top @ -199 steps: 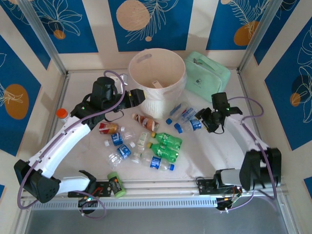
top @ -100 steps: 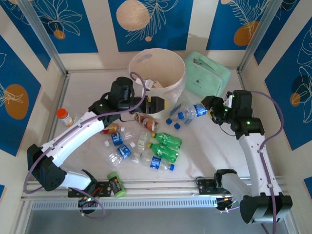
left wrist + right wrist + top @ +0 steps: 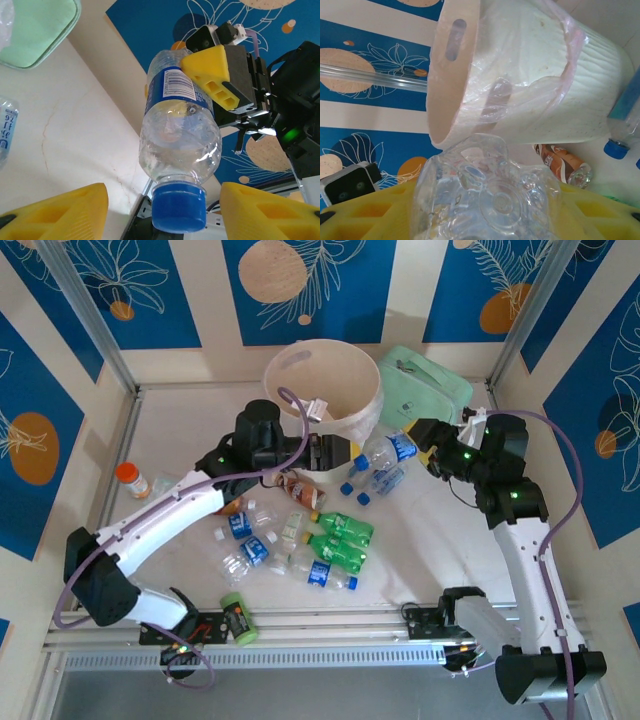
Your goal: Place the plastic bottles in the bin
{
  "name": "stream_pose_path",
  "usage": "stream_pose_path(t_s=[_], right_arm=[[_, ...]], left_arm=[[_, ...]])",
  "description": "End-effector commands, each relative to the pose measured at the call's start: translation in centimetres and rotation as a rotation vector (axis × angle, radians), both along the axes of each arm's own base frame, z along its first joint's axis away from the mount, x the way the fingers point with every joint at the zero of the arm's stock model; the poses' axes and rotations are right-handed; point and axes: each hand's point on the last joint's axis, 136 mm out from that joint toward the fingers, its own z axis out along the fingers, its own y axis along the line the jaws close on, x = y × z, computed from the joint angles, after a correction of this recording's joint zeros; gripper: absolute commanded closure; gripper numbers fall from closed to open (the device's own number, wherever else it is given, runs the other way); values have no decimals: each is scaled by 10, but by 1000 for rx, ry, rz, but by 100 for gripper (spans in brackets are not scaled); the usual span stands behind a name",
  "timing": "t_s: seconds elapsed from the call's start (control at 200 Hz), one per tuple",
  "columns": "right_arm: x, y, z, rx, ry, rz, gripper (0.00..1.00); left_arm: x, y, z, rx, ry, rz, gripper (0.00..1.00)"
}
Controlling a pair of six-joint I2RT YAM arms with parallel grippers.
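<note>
Right wrist view shows the right jaws clamped on a clear bottle (image 3: pixel 487 192) before the bin (image 3: pixel 447 90); left wrist adds its blue cap (image 3: pixel 178 212), left jaws wide apart.

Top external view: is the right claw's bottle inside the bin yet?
No, the right claw holds the bottle outside the bin, beside its wall.

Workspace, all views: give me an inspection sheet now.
Surface: white table, bottles scattered mid-table.
Job's things: bin upright at the far edge; bottle pile on the table; one clear bottle held in the air beside the bin.
Clutter: orange-capped jar, light-green can, mint bag.
Grippers: left gripper open, empty; right gripper shut on the clear bottle.
Cables: purple cables looping off both arms.
Surroundings: blue patterned panels.
</note>
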Motion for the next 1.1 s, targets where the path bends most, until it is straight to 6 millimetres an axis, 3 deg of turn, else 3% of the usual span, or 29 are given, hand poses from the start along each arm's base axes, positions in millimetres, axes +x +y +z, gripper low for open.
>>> stream_pose_path(t_s=[0.0,0.51,0.82,1.095], right_arm=[[-4,6,23,35,-62,30,42],[5,20,29,43,-74,57,42],[8,24,32,52,-76,58,42],[9,23,36,41,-77,47,38]], left_arm=[[-5,-9,3,-49,14,-37,41],[-15,-20,5,-97,37,-89,43],[-15,-19,2,-73,21,-85,58],[-4,-9,18,-76,-29,-15,71]])
